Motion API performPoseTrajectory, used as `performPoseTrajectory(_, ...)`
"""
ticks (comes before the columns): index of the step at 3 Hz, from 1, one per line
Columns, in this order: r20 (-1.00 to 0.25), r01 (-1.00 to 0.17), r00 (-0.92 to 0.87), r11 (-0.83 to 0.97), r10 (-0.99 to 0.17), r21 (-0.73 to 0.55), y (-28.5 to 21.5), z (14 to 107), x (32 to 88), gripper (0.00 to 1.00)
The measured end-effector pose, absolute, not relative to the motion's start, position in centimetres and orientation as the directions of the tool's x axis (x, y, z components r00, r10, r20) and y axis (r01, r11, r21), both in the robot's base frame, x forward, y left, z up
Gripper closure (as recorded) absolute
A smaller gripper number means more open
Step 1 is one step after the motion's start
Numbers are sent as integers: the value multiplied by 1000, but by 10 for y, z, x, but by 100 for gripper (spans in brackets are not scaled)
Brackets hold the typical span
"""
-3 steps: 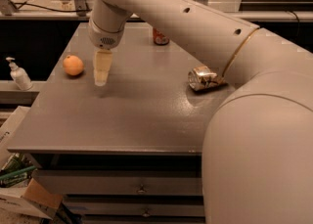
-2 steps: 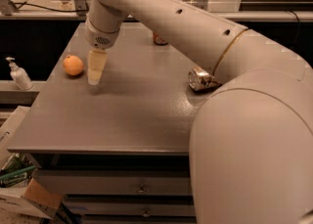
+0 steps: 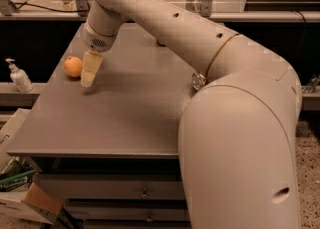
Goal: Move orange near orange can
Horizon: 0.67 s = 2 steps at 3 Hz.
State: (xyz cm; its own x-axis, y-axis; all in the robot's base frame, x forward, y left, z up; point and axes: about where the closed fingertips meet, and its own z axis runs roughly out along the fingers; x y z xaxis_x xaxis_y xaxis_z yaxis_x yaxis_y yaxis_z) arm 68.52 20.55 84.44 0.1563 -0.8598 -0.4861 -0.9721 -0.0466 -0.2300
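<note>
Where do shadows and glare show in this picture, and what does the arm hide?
Camera view: soft, even light; a faint shadow lies on the table under the gripper, which hangs just right of the orange. Camera view again: the crushed silver can is mostly hidden behind the arm, only a bright glinting sliver showing at its edge.

The gripper (image 3: 89, 73) now hangs further left over the table (image 3: 125, 118) than a second ago, just right of the orange (image 3: 73, 66). The arm (image 3: 175, 28) now covers most of the crushed silver can (image 3: 198, 80), leaving only a sliver showing.
</note>
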Motion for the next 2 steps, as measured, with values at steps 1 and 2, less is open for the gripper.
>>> performPoseTrajectory(1, -532, -979, 136, -31, -836, -201, 219, 838, 686, 0)
performPoseTrajectory(2, -565, -982, 132, -30, -814, -185, 234, 834, 687, 0)
